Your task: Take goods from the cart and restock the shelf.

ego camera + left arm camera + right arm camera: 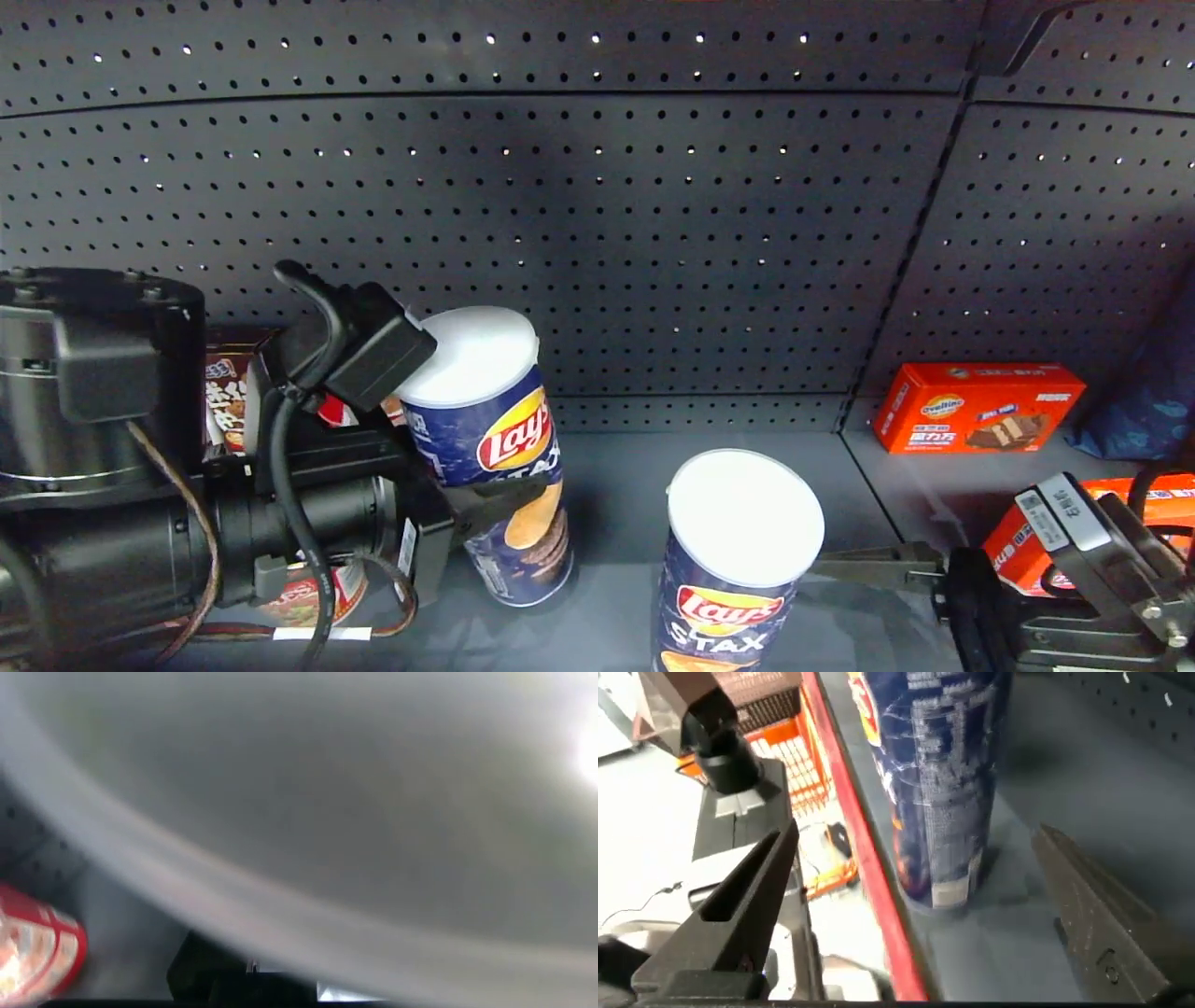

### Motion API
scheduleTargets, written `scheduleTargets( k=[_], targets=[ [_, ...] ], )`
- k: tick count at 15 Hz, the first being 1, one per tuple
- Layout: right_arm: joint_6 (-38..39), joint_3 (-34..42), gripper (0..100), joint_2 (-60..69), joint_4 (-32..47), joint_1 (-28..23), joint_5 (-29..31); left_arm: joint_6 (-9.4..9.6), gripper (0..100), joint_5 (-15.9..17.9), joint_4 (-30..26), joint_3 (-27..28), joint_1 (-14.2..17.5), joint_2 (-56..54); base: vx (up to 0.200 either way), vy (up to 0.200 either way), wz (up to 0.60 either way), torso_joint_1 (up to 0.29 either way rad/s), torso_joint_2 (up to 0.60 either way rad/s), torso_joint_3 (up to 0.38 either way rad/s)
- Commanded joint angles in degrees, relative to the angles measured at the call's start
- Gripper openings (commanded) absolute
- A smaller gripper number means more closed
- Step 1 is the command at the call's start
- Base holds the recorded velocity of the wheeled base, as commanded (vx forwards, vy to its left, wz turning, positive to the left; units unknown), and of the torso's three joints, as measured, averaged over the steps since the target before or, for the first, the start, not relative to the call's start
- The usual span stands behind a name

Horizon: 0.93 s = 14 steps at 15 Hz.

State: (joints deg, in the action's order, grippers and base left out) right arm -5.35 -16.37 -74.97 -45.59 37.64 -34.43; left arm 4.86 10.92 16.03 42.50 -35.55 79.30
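Observation:
Two dark blue chip cans with white lids are on the grey shelf (616, 485). One can (499, 457) tilts, its base near the shelf floor, with my left gripper (485, 499) shut around its middle; its white lid (355, 812) sits close before the left wrist camera. The other can (738, 569) (943, 784) stands upright near the shelf's front edge. My right gripper (873, 583) (915, 835) is open at that can's right side, one finger (738, 905) and the other finger (1092, 924) spread wide on either side of it, not gripping.
Two orange boxes (980, 406) (1018, 551) lie on the right shelf bay past a divider. Snack packs (224, 401) and a red-white cup (308, 593) (37, 952) sit behind my left arm. Pegboard (653, 233) backs the shelf. The orange cart (775, 756) stands below the red shelf edge (868, 905).

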Motion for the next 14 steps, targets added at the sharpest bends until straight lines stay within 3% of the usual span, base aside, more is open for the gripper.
scheduleTargets(
  k=[1, 2, 4, 8, 9, 11, 13, 14],
  targets=[
    [0.0, -4.4, 100, 8.6, 7.9, 0.9, 2.4, 0.15, 0, 0.3, -0.5, 2.3, -0.2, 0.4, 0.000, 0.000, 0.00, 0.000, 0.00, 0.000],
    [0.1, -7.1, 100, 12.4, 15.4, 2.0, 3.4, 0.15, 0, 2.3, -0.7, 4.4, -1.0, 1.7, 0.000, 0.000, 0.00, 0.000, 0.00, 0.000],
    [0.6, -7.6, 100, 14.4, 17.4, 2.0, 4.2, 0.32, 0, 5.8, -1.4, 6.2, -0.8, 3.2, 0.000, 0.000, 0.00, 0.000, 0.00, 0.000],
    [2.8, -7.6, 100, 16.3, 17.3, 2.0, 5.3, 0.50, 0, 13.2, -13.9, 12.9, -0.8, 3.1, 0.000, 0.000, 0.00, 0.000, 0.00, 0.000],
    [3.2, -7.6, 100, 16.7, 17.2, 1.9, 5.4, 1.64, 0, 15.4, -15.5, 15.2, -0.5, 3.7, 0.000, 0.000, 0.00, 0.000, 0.00, 0.000],
    [3.3, -8.0, 100, 16.6, 17.1, 1.8, 5.3, 7.35, 0, 19.7, -15.3, 17.7, 3.5, 8.9, 0.000, 0.000, 0.00, 0.000, 0.00, 0.000],
    [3.6, -7.8, 100, 16.7, 17.1, 1.6, 5.3, 11.31, 0, 19.9, -12.3, 18.1, 6.6, 12.5, 0.000, 0.000, 0.00, 0.000, 0.00, 0.000],
    [4.0, -7.7, 100, 17.0, 17.0, 1.5, 5.3, 11.48, 0, 19.8, -11.8, 18.3, 7.2, 13.2, 0.000, 0.000, 0.00, 0.000, 0.00, 0.000]
  ],
)
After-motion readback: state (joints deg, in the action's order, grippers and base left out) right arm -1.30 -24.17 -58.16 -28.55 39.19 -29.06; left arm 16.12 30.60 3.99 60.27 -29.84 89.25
